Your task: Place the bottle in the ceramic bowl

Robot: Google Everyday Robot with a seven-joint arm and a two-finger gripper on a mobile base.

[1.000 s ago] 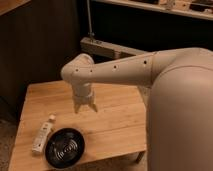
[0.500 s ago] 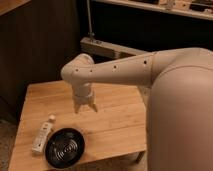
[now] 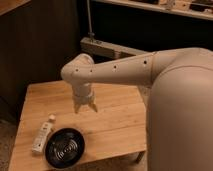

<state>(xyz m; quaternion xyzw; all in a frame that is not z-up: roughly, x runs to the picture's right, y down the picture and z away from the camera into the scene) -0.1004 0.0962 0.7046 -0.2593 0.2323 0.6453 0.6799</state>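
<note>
Above table (image 3: pixel 120 125) middle, gripper (image 3: pixel 85 109) hangs wide, holding nothing. White bottle (image 3: pixel 42 136) lies just left of ceramic bowl (image 3: pixel 65 147), not inside. Pick-up and drop not done yet.

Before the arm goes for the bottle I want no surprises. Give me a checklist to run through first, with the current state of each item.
1. Bottle free to pick: lies on its side on the table, nothing on top of it. Ok.
2. Ceramic bowl ready: upright at the table's front edge, nothing inside. Ok.
3. Gripper empty: points down, jaws apart, nothing between them. Ok.
4. Gripper lined up over the bottle: it hangs above bare table, to the right of and behind the bottle. Not ok.
5. Gap between bottle and bowl rim for a jaw: they lie very close. Cannot tell.
</note>
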